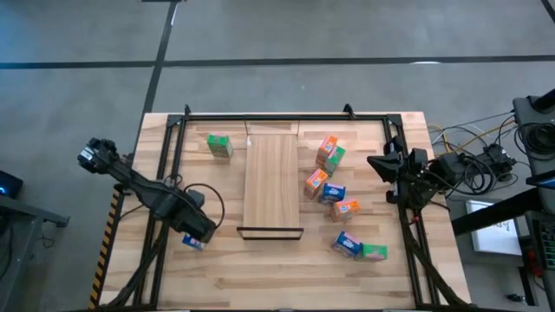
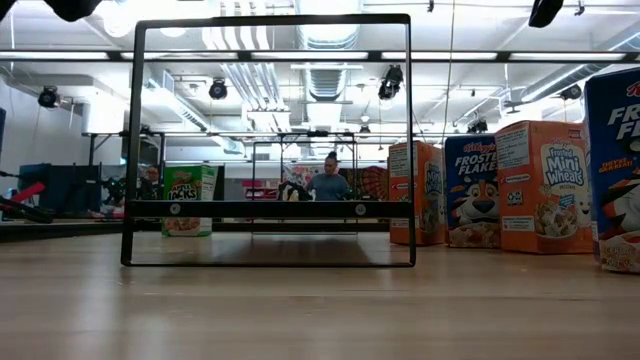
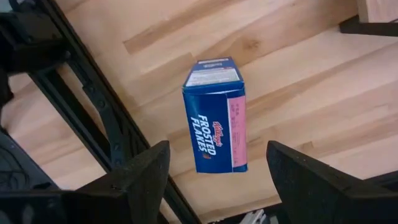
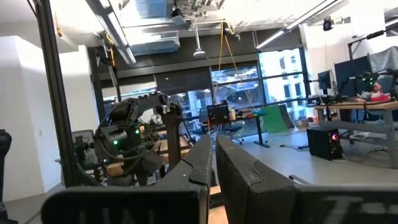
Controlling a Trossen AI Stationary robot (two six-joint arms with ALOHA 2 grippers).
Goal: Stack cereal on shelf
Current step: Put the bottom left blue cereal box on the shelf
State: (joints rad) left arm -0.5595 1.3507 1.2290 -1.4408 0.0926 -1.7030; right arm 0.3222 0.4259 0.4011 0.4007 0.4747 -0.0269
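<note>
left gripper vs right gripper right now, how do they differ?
The left gripper has its fingers spread wide; the right gripper has its fingers pressed together. The left gripper hangs over a blue cereal box lying on the tabletop, below its fingers and untouched; the right gripper has nothing under it and faces out into the room. The left arm reaches in over the table; the right waits at the table's edge. Both hold nothing.

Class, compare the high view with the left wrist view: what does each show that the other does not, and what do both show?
Only the high view shows the shelf whole, a lone green box, the cluster of boxes and the right hand. Only the left wrist view shows the Frosted Flakes print and the left hand open. Both show the blue box on the table.
</note>
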